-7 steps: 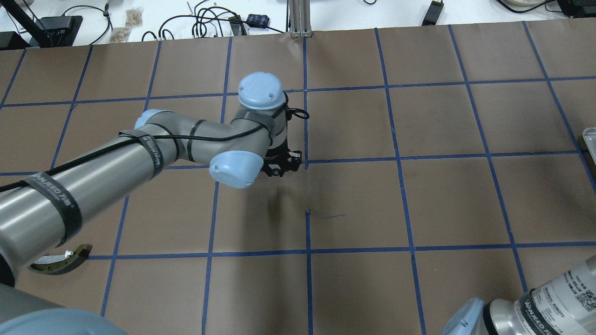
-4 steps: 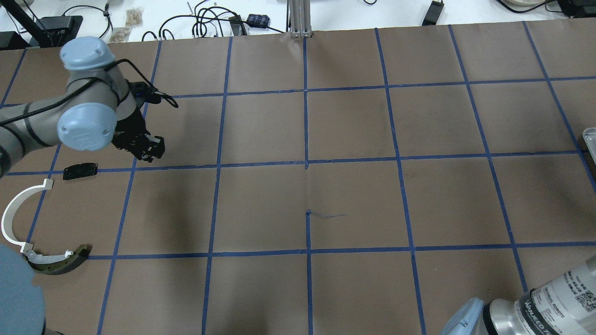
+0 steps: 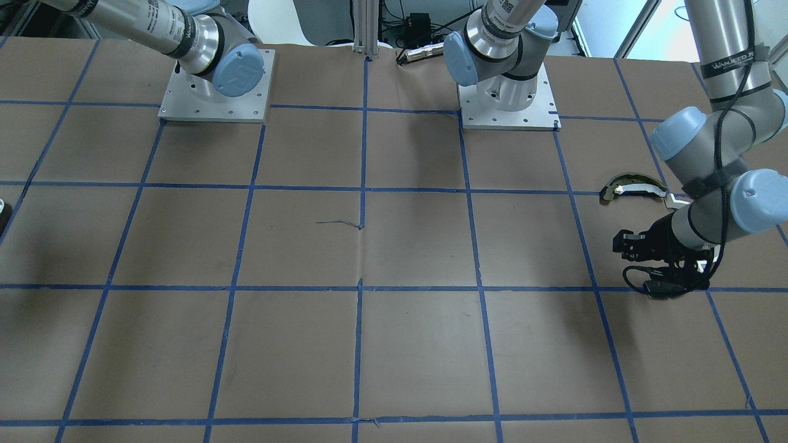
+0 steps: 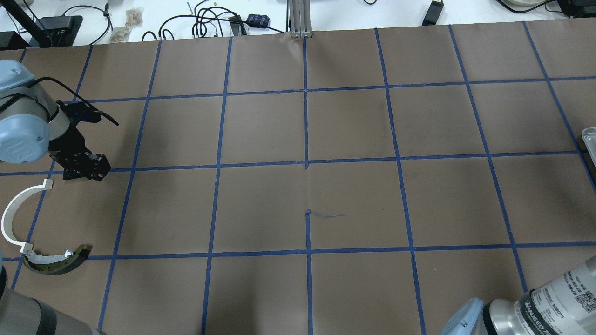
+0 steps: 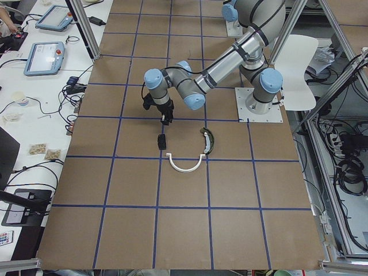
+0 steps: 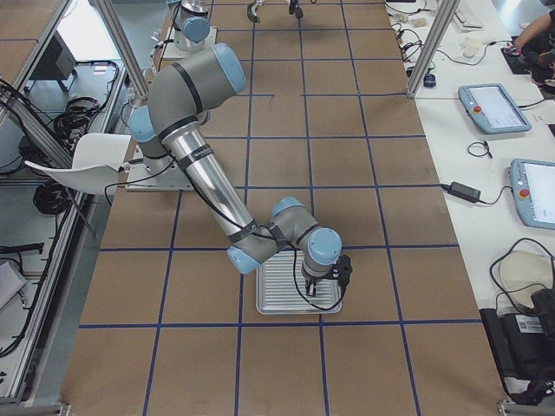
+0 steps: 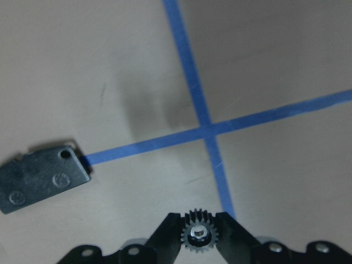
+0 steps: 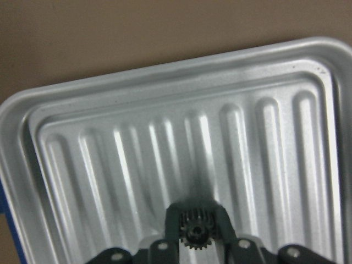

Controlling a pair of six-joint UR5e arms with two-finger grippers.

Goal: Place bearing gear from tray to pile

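1. Far left of the overhead view, the pile: three loose parts on the brown paper table (image 4: 354, 204), which is gridded with blue tape.
2. One white arc (image 4: 22, 195), thin smooth plastic, a half-ring with a small square tab at each end.
3. One dark curved piece (image 4: 60, 265) touches the arc's lower end. It is a crescent, dull olive-black with pale trim along its inner edge.
4. One small flat plate (image 7: 43, 179), rectangular with a hole and two screws. It is black in the side view, grey under the left wrist camera, and lies flat on a tape line.
5. Just above the arc, the left jaws hover beside that plate and pinch one bearing gear (image 7: 201, 235). It is small, dark and toothed with a pale hub, and sits clear above a tape crossing.
6. Across to the right edge, one tray (image 8: 165, 148): silvery metal with rounded corners and a ribbed floor.
7. Over it, the right jaws are closed on a second bearing gear (image 8: 195, 226), dark and toothed like the first, held above the ribs.
8. The count: two gears, each held in jaws.
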